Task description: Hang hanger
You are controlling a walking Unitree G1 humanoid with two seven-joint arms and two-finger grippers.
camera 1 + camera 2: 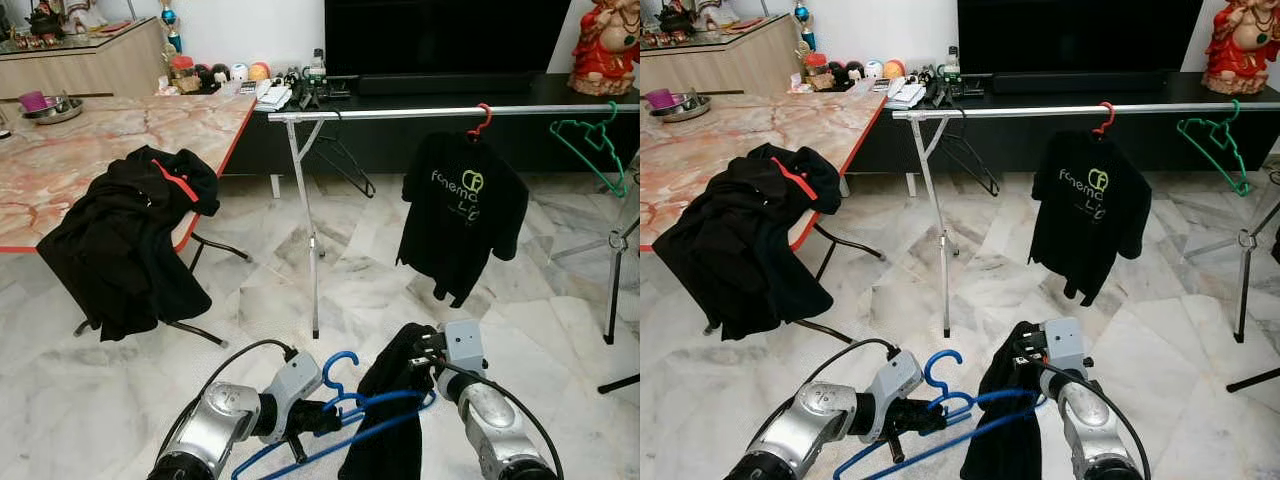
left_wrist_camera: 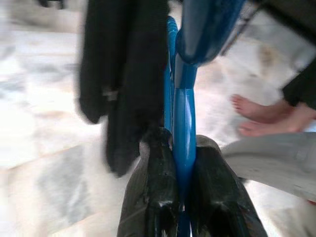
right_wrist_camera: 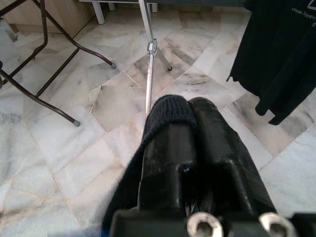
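Observation:
A blue hanger [image 1: 340, 415] is held low in front of me, its hook [image 1: 337, 368] pointing up. My left gripper [image 1: 318, 418] is shut on the blue hanger [image 2: 183, 148] near its neck. A black garment [image 1: 390, 420] hangs behind the hanger's right side. My right gripper [image 1: 418, 352] is shut on that dark cloth [image 3: 165, 111]. Ahead stands a silver clothes rail [image 1: 450, 113] carrying a black printed T-shirt [image 1: 462, 210] on a red hanger [image 1: 483, 120] and an empty green hanger [image 1: 590, 145].
A marble-topped table [image 1: 100, 140] at left has black clothing [image 1: 130, 240] draped over its edge. A dark TV cabinet [image 1: 440, 60] runs behind the rail. The rail's legs [image 1: 308, 230] stand on the marble floor. A person's bare feet [image 2: 266, 116] show in the left wrist view.

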